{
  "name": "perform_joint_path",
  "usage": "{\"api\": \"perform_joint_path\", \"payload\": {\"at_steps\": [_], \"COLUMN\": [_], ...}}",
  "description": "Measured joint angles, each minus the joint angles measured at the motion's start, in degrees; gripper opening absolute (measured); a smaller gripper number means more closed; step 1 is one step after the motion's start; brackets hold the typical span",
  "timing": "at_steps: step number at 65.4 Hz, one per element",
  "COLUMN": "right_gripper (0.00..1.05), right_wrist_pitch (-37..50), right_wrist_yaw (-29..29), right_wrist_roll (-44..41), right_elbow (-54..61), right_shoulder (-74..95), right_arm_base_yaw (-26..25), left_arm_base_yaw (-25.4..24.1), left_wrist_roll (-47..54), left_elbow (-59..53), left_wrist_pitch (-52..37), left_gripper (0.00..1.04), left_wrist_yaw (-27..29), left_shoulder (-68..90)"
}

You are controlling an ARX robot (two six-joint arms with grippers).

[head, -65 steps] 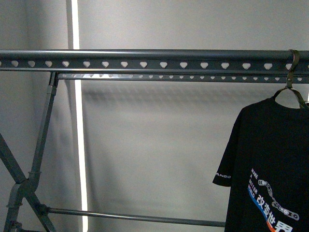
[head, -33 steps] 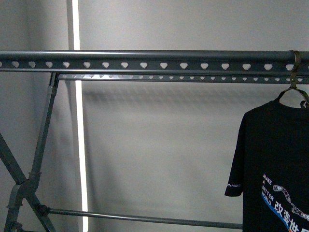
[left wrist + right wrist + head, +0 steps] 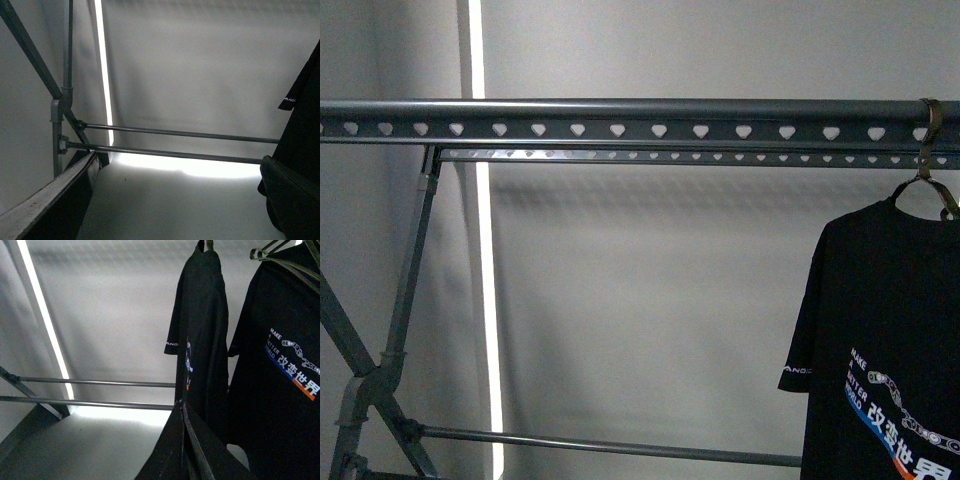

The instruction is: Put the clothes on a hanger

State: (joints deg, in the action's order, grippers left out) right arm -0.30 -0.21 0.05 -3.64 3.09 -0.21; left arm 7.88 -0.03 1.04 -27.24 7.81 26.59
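The black T-shirt with white "MAKE A BETTER WORLD" print hangs at the right end of the grey rack rail with heart-shaped holes, on a small coat hanger with a bronze hook. Neither gripper shows in the front view. My left gripper is open and empty, its fingers spread wide, with the shirt's sleeve beside the far one. My right gripper is shut, its tips just below an edge-on black shirt. The printed shirt hangs beside it.
The rack's slanted legs stand at the left, and two low cross rails run along the bottom. A bright vertical light strip marks the grey wall behind. A second coat hanger shows at the top of the right wrist view.
In the front view the hanging T-shirt swung right, then back partly to the left. The rack has not moved.
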Motion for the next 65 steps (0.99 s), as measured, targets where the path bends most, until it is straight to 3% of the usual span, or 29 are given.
{"api": "perform_joint_path", "payload": {"at_steps": [10, 36, 42, 56, 65], "right_gripper": [0.06, 0.75, 0.99, 0.96, 0.69], "right_wrist_pitch": [0.00, 0.00, 0.00, 0.02, 0.13], "right_wrist_yaw": [-0.02, -0.02, -0.02, 0.00, -0.02], "right_wrist_roll": [-0.07, -0.07, -0.07, -0.02, -0.04], "right_elbow": [0.96, 1.16, 1.16, 1.27, 3.28], "right_shoulder": [-0.79, -0.87, -0.87, -1.05, -2.78], "right_arm_base_yaw": [0.00, 0.00, -0.02, 0.00, -0.02], "left_arm_base_yaw": [0.00, 0.00, 0.00, 0.00, 0.00], "left_wrist_roll": [0.00, 0.00, 0.00, 0.00, 0.00], "left_elbow": [0.00, 0.00, 0.00, 0.00, 0.00], "left_wrist_pitch": [0.00, 0.00, 0.00, 0.00, 0.00], "left_gripper": [0.98, 0.98, 0.98, 0.98, 0.98], "left_wrist_yaw": [0.00, -0.02, -0.02, -0.02, -0.02], "left_shoulder": [0.02, 0.02, 0.02, 0.02, 0.02]}}
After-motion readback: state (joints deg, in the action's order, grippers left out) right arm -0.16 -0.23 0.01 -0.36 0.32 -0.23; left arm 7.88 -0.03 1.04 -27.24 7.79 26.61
